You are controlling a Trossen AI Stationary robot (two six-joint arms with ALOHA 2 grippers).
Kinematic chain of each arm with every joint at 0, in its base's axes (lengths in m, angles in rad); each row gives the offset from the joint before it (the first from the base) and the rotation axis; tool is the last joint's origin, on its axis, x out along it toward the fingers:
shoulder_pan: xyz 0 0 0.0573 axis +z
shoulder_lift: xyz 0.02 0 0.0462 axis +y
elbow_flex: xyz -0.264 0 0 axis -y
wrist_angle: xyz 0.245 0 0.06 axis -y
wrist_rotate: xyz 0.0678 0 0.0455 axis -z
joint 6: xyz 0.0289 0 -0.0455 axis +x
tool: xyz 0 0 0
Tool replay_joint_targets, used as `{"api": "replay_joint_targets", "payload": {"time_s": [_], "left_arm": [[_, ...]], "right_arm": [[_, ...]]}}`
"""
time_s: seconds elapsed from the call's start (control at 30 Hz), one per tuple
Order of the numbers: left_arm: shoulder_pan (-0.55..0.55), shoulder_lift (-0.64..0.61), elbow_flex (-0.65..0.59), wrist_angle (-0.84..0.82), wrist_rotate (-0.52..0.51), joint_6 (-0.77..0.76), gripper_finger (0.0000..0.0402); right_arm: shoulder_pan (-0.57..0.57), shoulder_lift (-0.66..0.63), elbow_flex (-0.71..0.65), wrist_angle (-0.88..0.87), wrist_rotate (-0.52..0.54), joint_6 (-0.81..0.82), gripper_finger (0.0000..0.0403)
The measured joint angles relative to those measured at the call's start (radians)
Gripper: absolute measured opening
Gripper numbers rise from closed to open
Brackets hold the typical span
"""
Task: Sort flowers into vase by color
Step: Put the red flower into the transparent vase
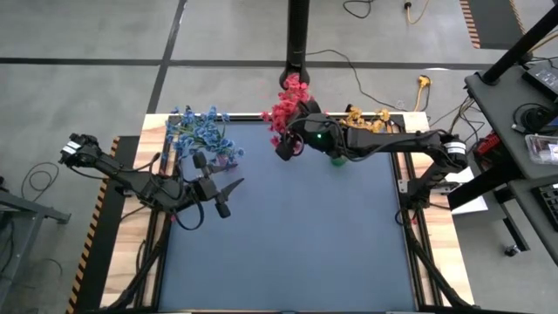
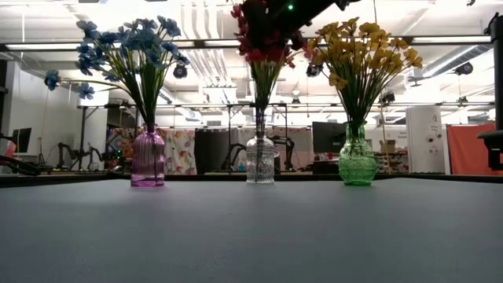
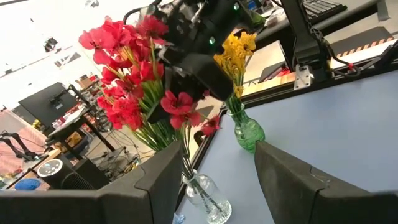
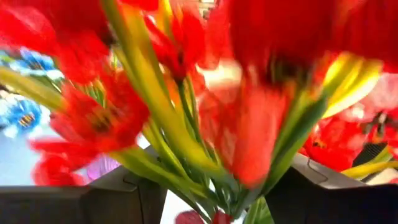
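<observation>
Blue artificial flowers (image 2: 130, 47) with thin green stems: bunch upright in a ribbed purple glass vase (image 2: 148, 158), blossoms fanned wide, one sprig leaning outward to the side.

Red artificial flowers (image 2: 259, 39) on green stems: bunch upright in a clear ribbed glass vase (image 2: 261, 160), the middle of the three; stems converge into its neck.

Yellow-orange artificial flowers (image 2: 363, 49): bunch upright in a green textured glass vase (image 2: 357, 163), blossoms spread broadly.

All three vases stand in one row along the far edge of the dark surface (image 2: 251, 236), apart from each other. High view: blue bunch at left, red at centre, yellow at right.
</observation>
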Motion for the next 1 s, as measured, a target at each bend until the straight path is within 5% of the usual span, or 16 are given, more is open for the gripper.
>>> {"api": "replay_joint_targets", "payload": {"time_s": [0.47,1.0], "left_arm": [[0.000,0.000,0.000,-0.007,0.000,-0.001,0.0184],[0.000,0.000,0.000,-0.008,0.000,-0.001,0.0184]], "right_arm": [[0.001,-0.006,0.007,-0.018,0.001,0.025,0.0183],[0.001,-0.006,0.007,-0.029,0.002,0.029,0.0199]]}}
